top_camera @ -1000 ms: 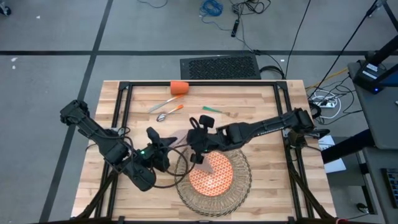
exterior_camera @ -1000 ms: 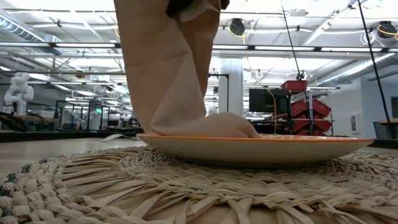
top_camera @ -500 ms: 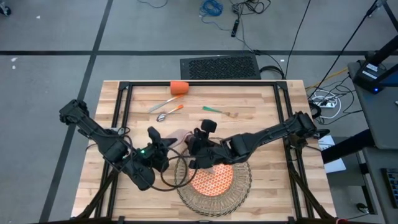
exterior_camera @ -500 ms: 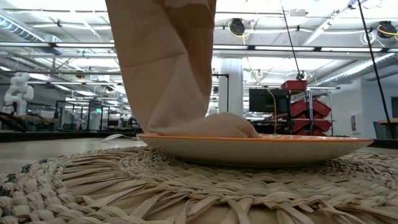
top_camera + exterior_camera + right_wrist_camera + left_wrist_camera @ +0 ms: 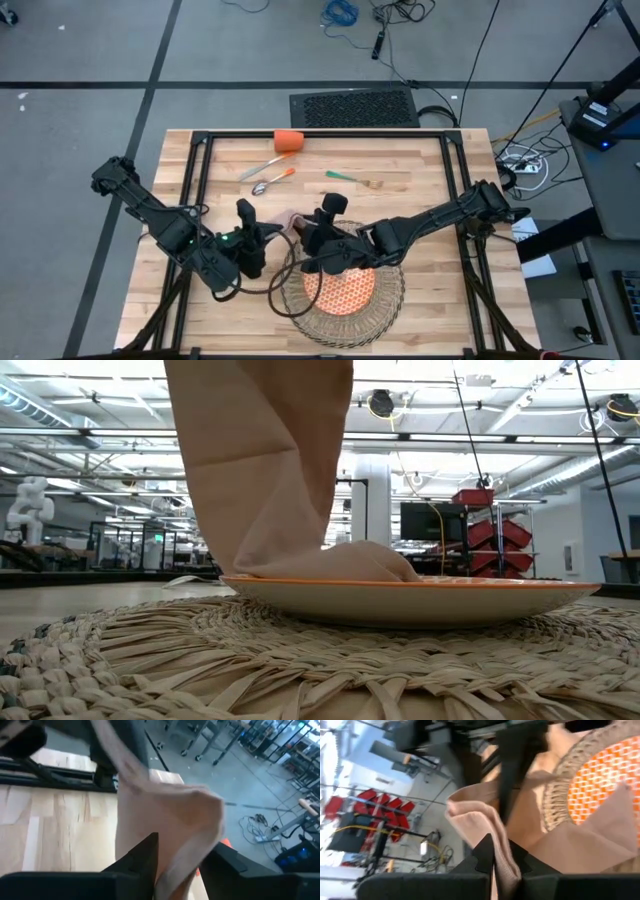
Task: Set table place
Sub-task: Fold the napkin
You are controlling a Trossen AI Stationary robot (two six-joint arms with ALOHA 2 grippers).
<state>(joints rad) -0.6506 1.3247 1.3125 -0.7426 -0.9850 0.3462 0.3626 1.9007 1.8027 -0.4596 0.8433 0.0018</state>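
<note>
Pale butcher-block worktop (image 5: 420,160), black-framed, on grey taped floor – bright workshop hall beyond. Round woven wicker placemat (image 5: 390,296) near the front edge, carrying an orange-patterned plate (image 5: 480,596). Beige cloth napkin (image 5: 265,480) hangs in soft folds, its foot on the plate – left gripper (image 5: 496,865) clamped on it, right gripper (image 5: 177,857) fingers apart around it. Cutlery (image 5: 268,172) and orange cup (image 5: 288,140) lie behind.
</note>
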